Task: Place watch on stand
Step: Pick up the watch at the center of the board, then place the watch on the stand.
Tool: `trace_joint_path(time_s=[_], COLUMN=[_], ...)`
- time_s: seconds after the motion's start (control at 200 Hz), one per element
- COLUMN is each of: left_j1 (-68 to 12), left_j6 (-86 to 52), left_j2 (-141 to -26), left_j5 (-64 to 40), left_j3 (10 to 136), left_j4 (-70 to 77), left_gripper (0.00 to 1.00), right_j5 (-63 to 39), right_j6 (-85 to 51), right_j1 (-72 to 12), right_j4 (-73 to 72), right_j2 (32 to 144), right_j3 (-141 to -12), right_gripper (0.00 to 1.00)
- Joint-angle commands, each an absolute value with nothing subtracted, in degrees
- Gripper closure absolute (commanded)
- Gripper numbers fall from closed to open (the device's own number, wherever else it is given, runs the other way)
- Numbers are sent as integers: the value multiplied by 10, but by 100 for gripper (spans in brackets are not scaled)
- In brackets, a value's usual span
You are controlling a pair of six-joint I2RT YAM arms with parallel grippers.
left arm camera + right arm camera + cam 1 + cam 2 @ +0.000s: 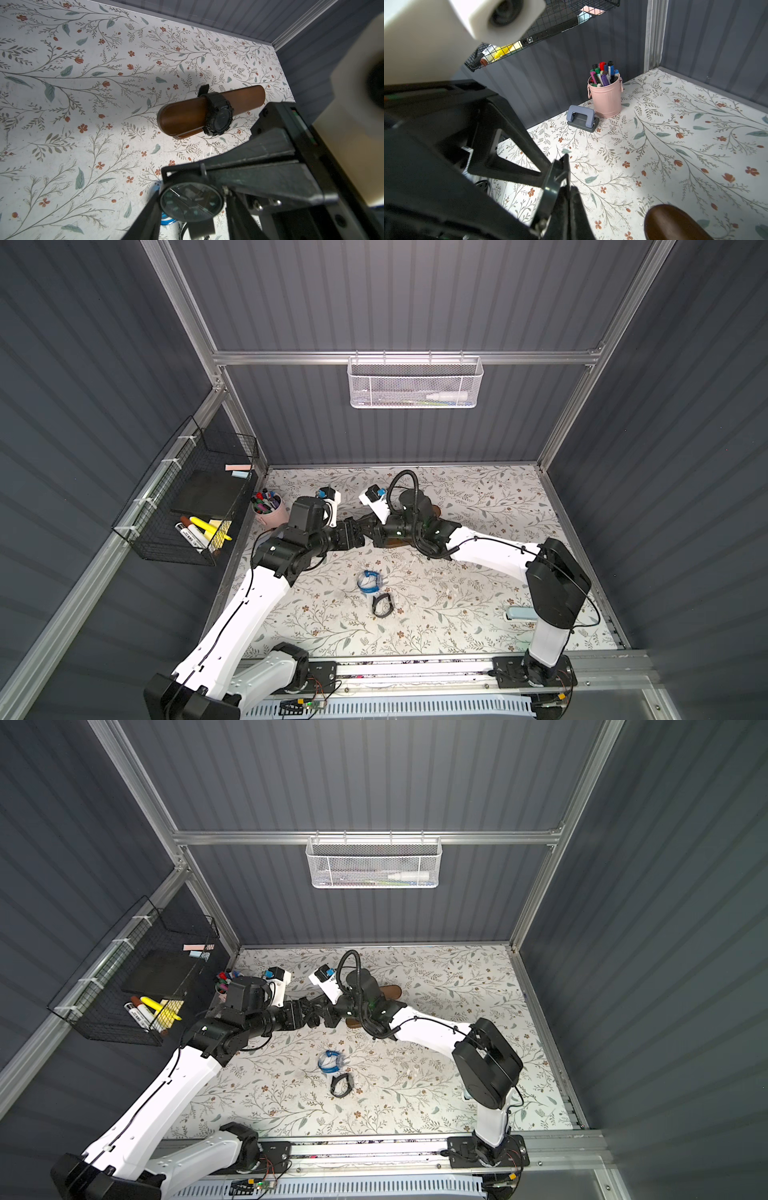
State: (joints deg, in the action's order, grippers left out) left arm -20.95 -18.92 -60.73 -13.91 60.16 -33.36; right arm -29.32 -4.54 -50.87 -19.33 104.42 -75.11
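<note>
Left wrist view: left gripper (356, 532) jaws half apart either side of round-faced watch (191, 201); can't tell if I'm gripping it. Right gripper (570, 207) clenched on its strap, watch clear of table (62, 124). Stand (182, 118) near, further right, upright; black watch (218, 116) wrapped around its bar.

The left arm (249, 614) and right arm (490, 551) both reach in with bent elbows — tips meeting nose to nose. The right gripper (375, 531) has its jaws pressed tight together. The left gripper (357, 532), right in front of those jaws, has its jaws partly apart — gripping or not, hard to tell.
</note>
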Motion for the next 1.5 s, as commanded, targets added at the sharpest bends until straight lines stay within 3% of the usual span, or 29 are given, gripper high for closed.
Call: trace_joint_path(time_s=[0.0,0.465,0.525,0.595,0.655,0.725,0.835,0.93,1.035,1.306,1.496], left_j1=[-211,-211,-211,-211,-211,-211,-211,-211,-211,-211,-211], left_j6=[-190,-175,-171,-166,-163,-158,-149,-146,-139,-106,-89], left_j2=[-603,-593,-596,-601,-605,-611,-619,-625,-640,-699,-735], left_j5=[-136,-119,-119,-119,-120,-123,-112,-93,-78,-1,53], left_j3=[605,617,622,630,637,646,656,661,670,703,729], left_j4=[-319,-332,-342,-355,-362,-366,-382,-387,-394,-403,-414], left_gripper=[55,61,62,62,62,62,62,62,62,62,64], right_j5=[-309,-300,-287,-279,-265,-253,-241,-207,-153,-147,-63], right_j6=[-45,-57,-64,-72,-80,-87,-99,-113,-155,-245,-259], right_j1=[-511,-505,-503,-499,-495,-491,-483,-477,-459,-407,-397], right_j4=[-207,-212,-214,-222,-223,-222,-229,-227,-251,-359,-231], right_j2=[1043,1041,1040,1039,1037,1036,1033,1026,1008,963,901], right_j3=[-750,-746,-743,-737,-734,-731,-724,-715,-687,-604,-616], right_gripper=[100,100,83,74,60,52,49,34,26,27,33])
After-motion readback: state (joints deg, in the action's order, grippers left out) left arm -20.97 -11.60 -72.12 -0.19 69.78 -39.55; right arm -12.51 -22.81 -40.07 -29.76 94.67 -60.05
